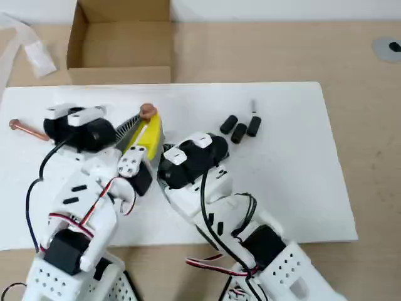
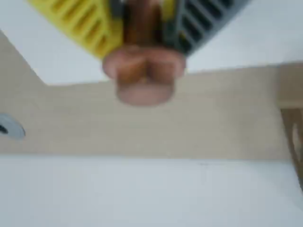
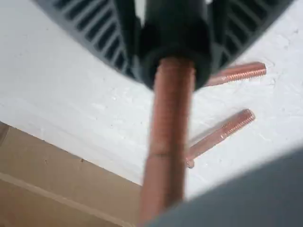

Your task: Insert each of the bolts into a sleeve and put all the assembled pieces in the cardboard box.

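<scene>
My left gripper (image 1: 146, 120), with one yellow and one grey finger, is shut on a copper bolt (image 2: 144, 75) whose head sticks out past the fingertips. It points toward the cardboard box (image 1: 119, 75), which stands open at the back left. My right gripper (image 3: 173, 52) is shut on a black sleeve (image 3: 175, 38). A bolt's threaded shaft (image 3: 168, 132) comes out of that sleeve, and its far end is hidden by a blurred grey shape. The right arm's wrist (image 1: 188, 160) sits close beside the left gripper. Three loose black sleeves (image 1: 239, 130) lie on the board to the right.
A white board (image 1: 282, 188) covers the tan table. A loose bolt (image 1: 28, 130) lies at the board's left end, beside the left arm. Two more loose bolts (image 3: 236, 73) (image 3: 220, 132) lie on the board. A grey disc (image 1: 388, 47) sits far right.
</scene>
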Controlling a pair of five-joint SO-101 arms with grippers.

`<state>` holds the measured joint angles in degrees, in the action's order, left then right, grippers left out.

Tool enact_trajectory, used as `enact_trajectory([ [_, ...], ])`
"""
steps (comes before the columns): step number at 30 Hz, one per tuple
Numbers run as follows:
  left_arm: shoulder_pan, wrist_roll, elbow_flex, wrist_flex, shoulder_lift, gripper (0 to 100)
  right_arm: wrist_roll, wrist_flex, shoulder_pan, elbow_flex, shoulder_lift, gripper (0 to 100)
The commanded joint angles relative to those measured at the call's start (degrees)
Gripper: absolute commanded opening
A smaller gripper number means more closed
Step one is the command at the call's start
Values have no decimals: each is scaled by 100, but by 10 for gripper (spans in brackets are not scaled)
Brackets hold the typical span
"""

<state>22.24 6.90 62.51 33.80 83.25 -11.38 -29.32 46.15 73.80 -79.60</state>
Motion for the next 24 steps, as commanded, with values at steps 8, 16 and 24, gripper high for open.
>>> enact_trajectory([
  [8,730,-237,-79,782,338,7,-53,88,13,-84,-66,10],
  [16,686,-114,-747,1908,321,151,-35,70,13,-84,-48,12],
  [24,677,44,-2048,3095,110,175,-26,53,-110,-110,145,12],
])
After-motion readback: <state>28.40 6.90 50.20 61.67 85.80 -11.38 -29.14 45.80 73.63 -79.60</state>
